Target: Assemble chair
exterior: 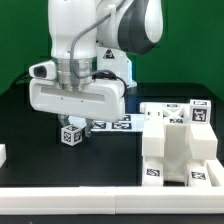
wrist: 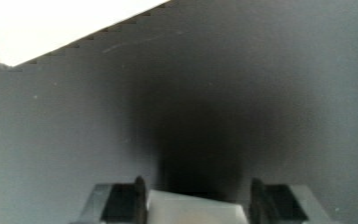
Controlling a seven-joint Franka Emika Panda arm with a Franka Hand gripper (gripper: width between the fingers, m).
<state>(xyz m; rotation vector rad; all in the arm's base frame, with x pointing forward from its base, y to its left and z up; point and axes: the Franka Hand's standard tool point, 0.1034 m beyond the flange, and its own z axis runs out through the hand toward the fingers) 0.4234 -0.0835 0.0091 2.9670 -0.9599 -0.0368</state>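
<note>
While the arm (exterior: 85, 60) hangs low over the black table (exterior: 25, 125), the chunky white chair assembly (exterior: 178, 145) sits on the exterior view's right, well apart from it. Gripper (exterior: 76, 124) is clamped on a small white tagged part (exterior: 72, 133); wrist view shows that part between the fingers (wrist: 123, 200). Marker board (exterior: 112, 124) lies just behind.

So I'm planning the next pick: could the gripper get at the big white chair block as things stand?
Probably not yet: the gripper seems to hold a small tagged part. The chair block itself stands uncovered.
</note>
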